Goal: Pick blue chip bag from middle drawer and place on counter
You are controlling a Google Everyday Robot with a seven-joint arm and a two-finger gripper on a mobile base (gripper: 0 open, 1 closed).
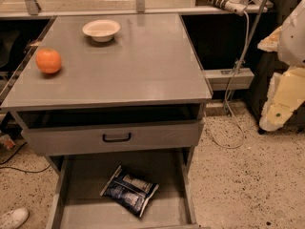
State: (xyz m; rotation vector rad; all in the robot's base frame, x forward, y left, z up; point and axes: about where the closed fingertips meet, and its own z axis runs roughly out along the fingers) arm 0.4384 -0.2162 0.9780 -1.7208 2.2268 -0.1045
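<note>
Camera view: the blue chip bag (129,190) is seen lying flat and askew on the floor of the middle drawer (86,175), which is pulled out below a drawer front (116,137) with a black handle. The bag is judged light, soft and crinkly, its foil slippery. A gentle pinch at a crimped end is advised, or across the puffed middle. The counter (124,66) above carries an orange (48,61) and a white bowl (101,30). The gripper (279,104) is held at the right edge, well apart from the bag; it is wide open.

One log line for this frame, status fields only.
blue chip bag: in middle drawer, ungrasped | counter: holds orange, bowl | pincer: far right, off counter
</note>
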